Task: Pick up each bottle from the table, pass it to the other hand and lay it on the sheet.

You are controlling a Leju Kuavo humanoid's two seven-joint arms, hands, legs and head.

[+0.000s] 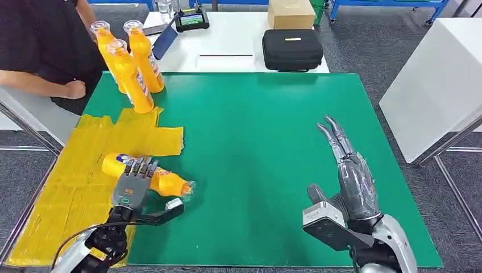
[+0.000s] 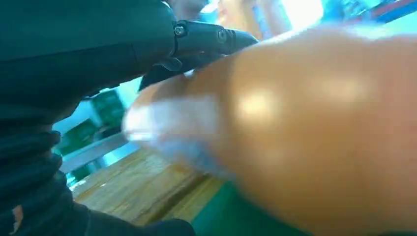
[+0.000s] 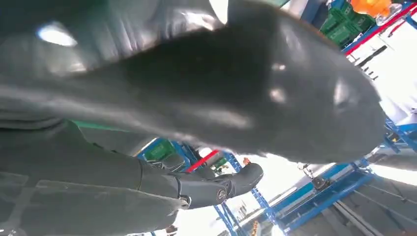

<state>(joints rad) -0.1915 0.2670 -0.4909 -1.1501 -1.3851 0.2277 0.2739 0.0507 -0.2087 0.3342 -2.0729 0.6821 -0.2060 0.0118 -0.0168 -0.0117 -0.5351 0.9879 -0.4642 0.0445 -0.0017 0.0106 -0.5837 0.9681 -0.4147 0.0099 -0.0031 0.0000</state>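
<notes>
One bottle (image 1: 149, 174) lies lower left under left hand (image 1: 133, 185), fingers straight out over it, half off yellow sheet (image 1: 85, 170); round body may roll on release; right hand (image 1: 352, 176) spread wide, holding nothing.

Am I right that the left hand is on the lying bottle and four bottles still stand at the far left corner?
Not quite: the head view shows three standing bottles, not four. The rest holds: the left hand rests on the lying bottle at the yellow sheet's edge.

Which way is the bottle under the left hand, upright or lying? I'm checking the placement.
Lying on its side. The bottle stretches flat across the yellow sheet's edge, cap end over the green mat, with the left hand on it.
</notes>
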